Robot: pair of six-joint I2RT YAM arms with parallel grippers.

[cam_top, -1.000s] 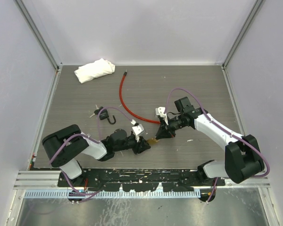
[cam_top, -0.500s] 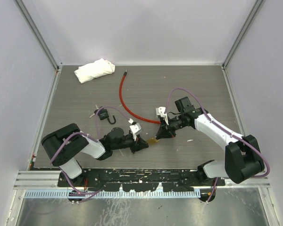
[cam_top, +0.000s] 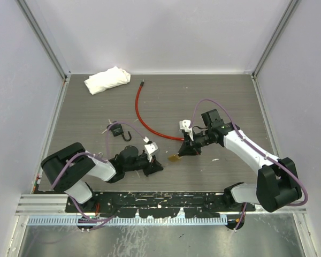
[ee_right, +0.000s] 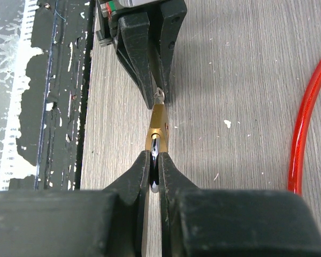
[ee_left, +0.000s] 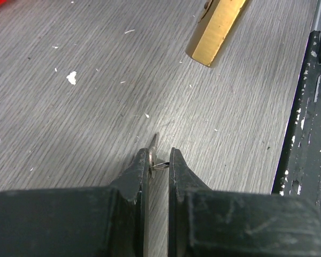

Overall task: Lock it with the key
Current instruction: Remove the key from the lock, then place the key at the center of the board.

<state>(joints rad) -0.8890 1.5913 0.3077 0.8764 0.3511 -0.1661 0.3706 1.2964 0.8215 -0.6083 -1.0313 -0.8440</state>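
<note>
1. The left gripper (ee_left: 159,154) has backed away in the last second. Its fingertips were just beside the brass padlock (ee_left: 218,28); now bare table (ee_left: 69,123) shows between them. The lock is not yet engaged, and I judge a fresh approach is needed.
2. The left gripper's jaws are pinched tight on the key (ee_left: 153,145). The key's ring is caught between the pads, and its blade pokes out just past the fingertips, pointing forward.
3. From this gripper the padlock lies ahead and off to the right, clearly apart from the key tip. Its brass body is angled rather than in line with the blade, so the key probably has to swing right before it pushes in.
4. The right gripper (ee_right: 155,156) is clamped on the padlock's silver shackle. The brass body sticks straight out beyond its fingertips, toward the left gripper.
5. In the right wrist view the key looks almost at the padlock's far end, but that view is foreshortened. The left wrist view shows the real gap.
6. The red cable (ee_right: 305,107) lies to the left of the right gripper, well clear of the work.
</note>
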